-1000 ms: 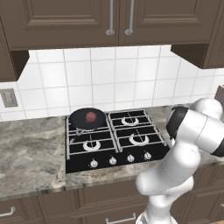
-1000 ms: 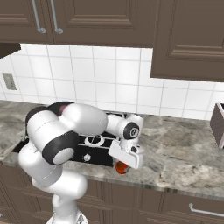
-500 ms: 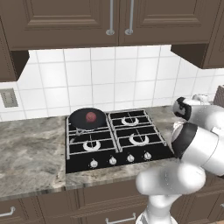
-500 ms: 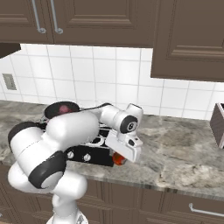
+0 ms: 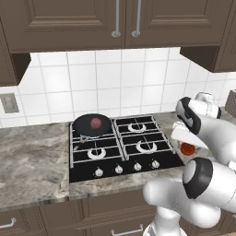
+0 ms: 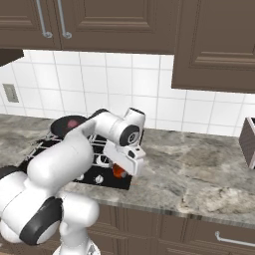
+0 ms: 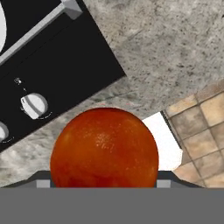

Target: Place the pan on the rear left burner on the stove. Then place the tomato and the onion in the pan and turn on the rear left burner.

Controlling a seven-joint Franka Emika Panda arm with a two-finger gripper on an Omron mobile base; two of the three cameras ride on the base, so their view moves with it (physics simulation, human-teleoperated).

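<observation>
**Shiny red ball by the stove**

The tomato (image 7: 104,148) is a smooth, shiny, red-orange ball. In the hand view it looks very big and its bottom is cut off. It is at the right front corner of the stove (image 5: 120,148), over the edge of the counter (image 6: 199,172). I cannot tell if it sits on the counter or is lifted up. The gripper (image 6: 125,159) is right at the tomato, and its white body hides the top of the ball from the sides. The jaws stand wide, one on each side of the ball, but I cannot tell if they squeeze it.

The stove is flat and black, with grey bars and small round silver knobs (image 7: 33,105). The round black pan (image 5: 92,124) sits on the rear left burner. A dull pink ball, the onion (image 5: 95,122), lies inside it.

The counter is speckled grey stone. Behind it are white square tiles (image 5: 101,83), and dark brown wooden cupboards (image 5: 92,23) hang above. The floor (image 7: 199,131) has tan tiles.
</observation>
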